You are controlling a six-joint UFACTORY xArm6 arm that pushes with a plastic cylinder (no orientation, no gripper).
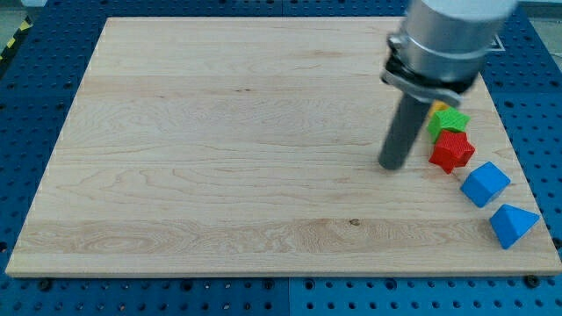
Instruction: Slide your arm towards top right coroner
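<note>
Four blocks sit in plain sight along the worktop's (219, 158) right edge, with a sliver of a fifth, yellow block (438, 105) peeking out behind the arm: a green block (449, 120) just above a red block (451, 150) and touching it, then a blue cube-like block (485, 183) and a blue wedge-shaped block (512, 225) lower down towards the view's bottom right. My tip (392, 165) rests on the bare wood just left of the red block, apart from it by a narrow gap (there is no hand on this arm, only the rod, so nothing opens, closes or grips). The target, the worktop's top right corner, lies up and to the right, partly hidden behind the arm's grey body. The risk, as I judge it, is the direct diagonal: it runs close past the green and yellow blocks and could shove those blocks towards the edge, perhaps off it. Going up first, then right, looks safer.
</note>
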